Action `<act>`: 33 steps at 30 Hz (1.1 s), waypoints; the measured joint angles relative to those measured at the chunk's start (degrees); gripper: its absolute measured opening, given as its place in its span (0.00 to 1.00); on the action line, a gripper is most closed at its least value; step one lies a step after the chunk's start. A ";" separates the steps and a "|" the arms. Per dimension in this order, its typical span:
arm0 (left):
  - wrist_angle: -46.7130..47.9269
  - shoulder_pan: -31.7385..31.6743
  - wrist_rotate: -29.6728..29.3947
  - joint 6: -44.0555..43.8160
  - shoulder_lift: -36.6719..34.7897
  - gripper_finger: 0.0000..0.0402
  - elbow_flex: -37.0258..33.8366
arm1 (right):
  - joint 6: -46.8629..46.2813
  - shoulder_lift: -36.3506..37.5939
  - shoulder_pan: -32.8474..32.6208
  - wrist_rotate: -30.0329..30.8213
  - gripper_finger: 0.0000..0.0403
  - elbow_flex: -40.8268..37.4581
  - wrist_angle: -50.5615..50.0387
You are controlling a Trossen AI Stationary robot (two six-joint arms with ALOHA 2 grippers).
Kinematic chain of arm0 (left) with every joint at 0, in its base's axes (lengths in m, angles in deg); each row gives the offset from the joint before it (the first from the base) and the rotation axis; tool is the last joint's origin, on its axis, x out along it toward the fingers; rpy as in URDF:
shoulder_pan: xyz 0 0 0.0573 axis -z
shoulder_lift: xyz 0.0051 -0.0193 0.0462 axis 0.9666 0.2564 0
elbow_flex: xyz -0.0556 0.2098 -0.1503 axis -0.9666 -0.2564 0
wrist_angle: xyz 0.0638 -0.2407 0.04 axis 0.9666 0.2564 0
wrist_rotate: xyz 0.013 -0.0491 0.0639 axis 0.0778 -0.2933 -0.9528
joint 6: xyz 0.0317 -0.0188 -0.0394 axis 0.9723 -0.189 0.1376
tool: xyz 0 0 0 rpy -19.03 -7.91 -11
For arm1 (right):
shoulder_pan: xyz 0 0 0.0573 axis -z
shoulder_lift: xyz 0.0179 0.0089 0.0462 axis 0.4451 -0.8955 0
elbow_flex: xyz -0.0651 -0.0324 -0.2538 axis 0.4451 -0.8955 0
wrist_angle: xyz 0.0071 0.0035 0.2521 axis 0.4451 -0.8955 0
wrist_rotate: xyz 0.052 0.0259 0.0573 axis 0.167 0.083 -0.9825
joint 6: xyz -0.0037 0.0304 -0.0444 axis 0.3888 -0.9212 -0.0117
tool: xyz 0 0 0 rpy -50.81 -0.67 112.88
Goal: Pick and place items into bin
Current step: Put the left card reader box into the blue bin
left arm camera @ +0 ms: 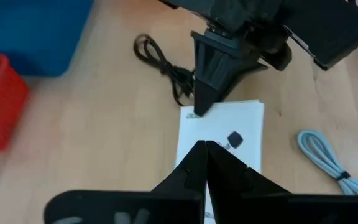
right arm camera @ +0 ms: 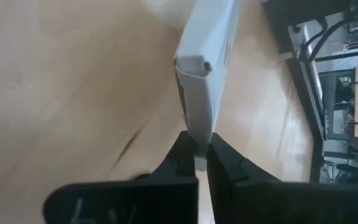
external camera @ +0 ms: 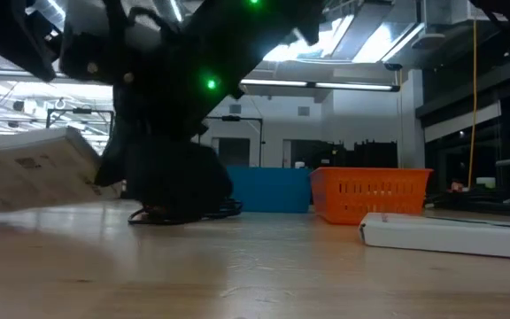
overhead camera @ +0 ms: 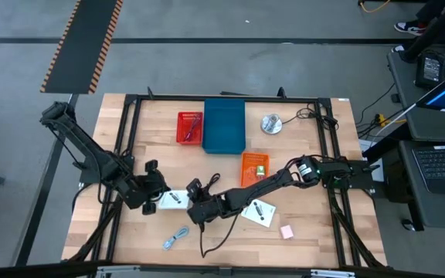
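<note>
Both grippers are at the same white card [overhead camera: 173, 199], which lies near the front edge of the worktop [overhead camera: 307, 162], left of centre. The left gripper [overhead camera: 159, 199] hovers above the card from its left end; in the left wrist view its fingers [left arm camera: 191, 171] are drawn together to a narrow point over the near edge of the card [left arm camera: 221, 134], holding nothing. The right gripper [overhead camera: 195, 207] meets the card from the opposite end. In the right wrist view the right gripper [right arm camera: 196, 157] is nearly closed on the thin edge of the card [right arm camera: 205, 74], which stands tilted on edge between the fingertips. The low view shows the card [external camera: 34, 173] lifted at an angle, one end raised off the worktop.

The black coiled cable [overhead camera: 216, 176] lies just behind and under the right gripper. The second white card [overhead camera: 259, 213] lies flat, right of the right gripper and near the front edge. The light-blue cable [overhead camera: 176, 239] lies close to the front edge, in front of the held card. The small pink block [overhead camera: 287, 232] sits near the front edge, right of the second card.

The blue bin [overhead camera: 224, 124] stands at the centre rear of the worktop, with the red basket [overhead camera: 190, 127] touching its left side. The orange basket [overhead camera: 255, 167] stands in front of the bin's right side.
</note>
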 joint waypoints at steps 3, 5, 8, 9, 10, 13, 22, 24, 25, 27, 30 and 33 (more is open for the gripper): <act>-0.01 0.01 -1.23 1.66 -0.88 0.00 0.05 | -1.97 2.31 -0.11 -0.12 0.00 -0.03 -1.39; 0.07 0.05 -1.78 2.68 -1.15 0.00 0.07 | -4.15 4.77 -0.11 -0.03 0.00 -0.02 -3.36; 0.06 0.23 -2.28 4.65 -1.14 0.00 0.09 | -7.87 8.12 -0.09 -0.09 0.00 0.04 -7.45; 0.01 0.35 -2.66 5.42 -1.14 0.00 0.09 | -9.32 8.95 -0.11 -0.27 0.00 0.02 -9.39; 0.03 0.48 -3.15 6.07 -1.14 0.00 0.09 | -10.84 9.60 -0.11 -0.42 0.00 0.02 -10.78; 0.02 1.08 -5.69 8.14 -1.30 0.00 0.09 | -16.03 12.01 -0.11 -0.57 0.00 -0.02 -15.39; -0.03 2.47 -11.21 10.69 -3.15 0.00 0.09 | -26.19 19.44 -0.09 -0.71 0.00 -9.77 -14.29; 0.01 2.57 -11.82 10.71 -3.37 0.00 0.09 | -28.00 22.14 -0.11 -0.58 0.00 -14.32 -11.41; -0.03 2.59 -12.29 10.71 -3.35 0.00 0.09 | -28.52 23.35 -0.11 -0.49 0.00 -16.81 -8.78; 0.01 2.59 -12.91 10.94 -3.32 0.00 0.09 | -29.51 26.38 -0.11 -0.53 0.00 -22.15 -4.47; -0.16 2.58 -15.51 11.88 -3.30 0.00 0.09 | -30.14 31.24 -0.06 -0.45 0.00 -29.65 3.80; -0.74 2.57 -19.06 13.10 -3.29 0.00 -0.18 | -30.21 35.32 0.26 -0.38 0.00 -36.72 11.89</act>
